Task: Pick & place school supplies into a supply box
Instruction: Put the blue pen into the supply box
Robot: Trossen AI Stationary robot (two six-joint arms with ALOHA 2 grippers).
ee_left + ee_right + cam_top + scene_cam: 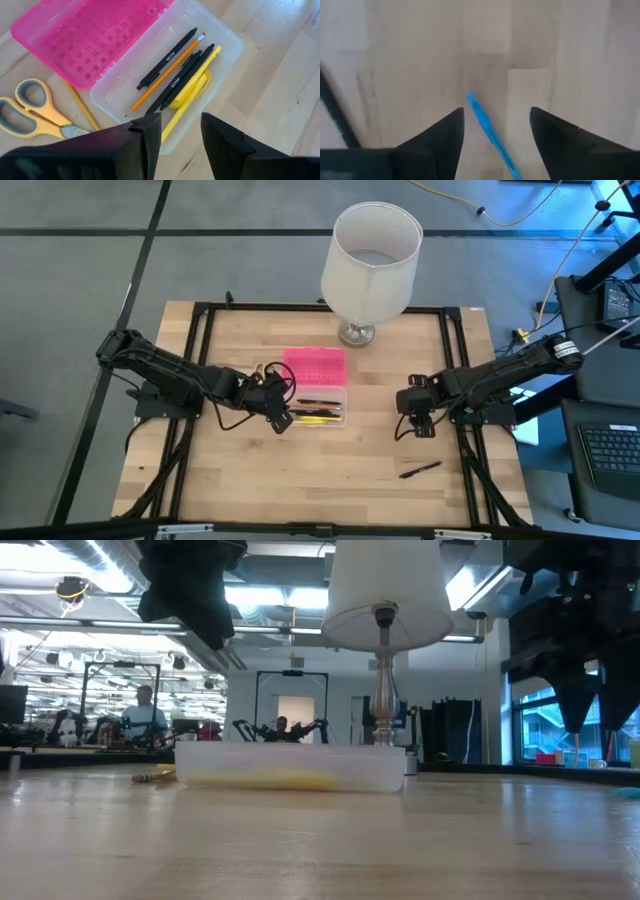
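The supply box is open. Its pink lid (90, 40) lies flat beside the clear tray (220, 37), which holds black pens (175, 82), an orange pencil (165, 75) and a yellow marker (187, 97). Yellow-handled scissors (35, 112) and a pencil (82, 107) lie on the table next to the lid. My left gripper (181, 132) is open and hovers over the tray's edge (275, 408). My right gripper (496, 125) is open above a blue pen (487, 127) that lies on the wood between its fingers. A black pen (420, 470) rests nearer the table's near edge.
A tall lamp with a white shade (372, 250) stands on its metal base (356, 333) at the table's far edge, just behind the box. Bare wood spreads between the box and my right gripper (418, 418) and along the near edge. People sit in the room beyond the table (145, 715).
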